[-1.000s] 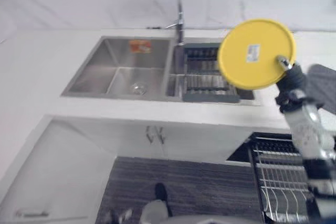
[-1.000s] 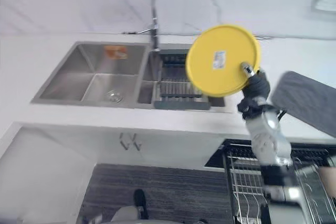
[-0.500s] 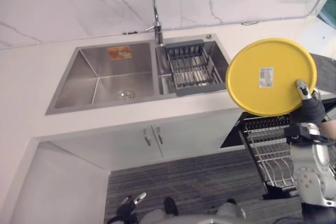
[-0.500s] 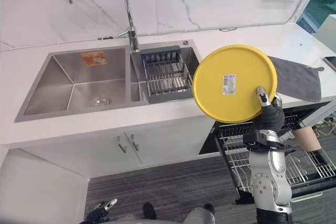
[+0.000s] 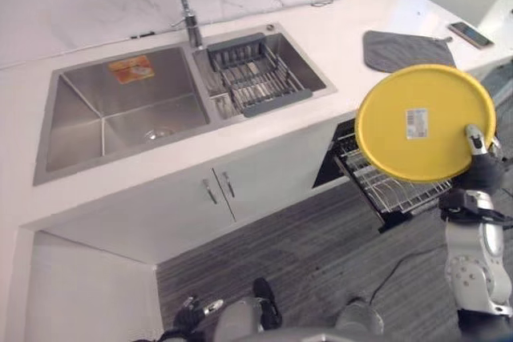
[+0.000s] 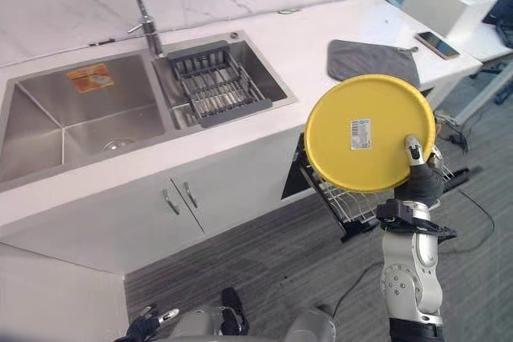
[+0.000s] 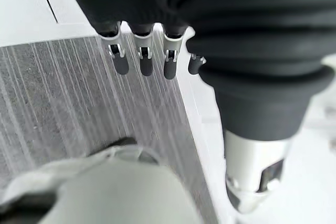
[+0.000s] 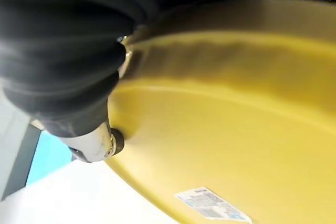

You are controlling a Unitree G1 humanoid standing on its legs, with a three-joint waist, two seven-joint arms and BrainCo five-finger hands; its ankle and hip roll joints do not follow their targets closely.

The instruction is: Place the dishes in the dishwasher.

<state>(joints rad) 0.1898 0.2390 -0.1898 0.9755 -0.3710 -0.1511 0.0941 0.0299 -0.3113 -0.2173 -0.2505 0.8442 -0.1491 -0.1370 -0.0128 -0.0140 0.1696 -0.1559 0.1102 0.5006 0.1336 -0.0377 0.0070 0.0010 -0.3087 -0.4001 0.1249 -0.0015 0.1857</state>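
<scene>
A round yellow plate [image 5: 417,122] with a small white label stands on edge in the air, its underside towards me. My right hand [image 6: 421,182] is shut on its lower right rim, with the thumb over the rim. The plate [image 8: 226,119] also shows close up in the right wrist view. Behind and below it the dishwasher's wire rack [image 5: 385,190] is pulled out from under the counter. My left hand [image 7: 142,56] hangs low over the dark striped floor with its fingers straight and nothing in it.
A double steel sink [image 5: 120,110] with a grey drainer basket [image 5: 256,78] and a tap [image 5: 188,14] is set in the white counter. On the counter to the right lie a grey mat [image 5: 405,50], a phone [image 5: 469,34] and a white box [image 6: 449,2]. White cabinet doors [image 5: 216,190] stand below the sink.
The camera has swung to the right, so the sink now sits further left in the picture. The plate stays in my right hand, now in front of the pulled-out rack.
</scene>
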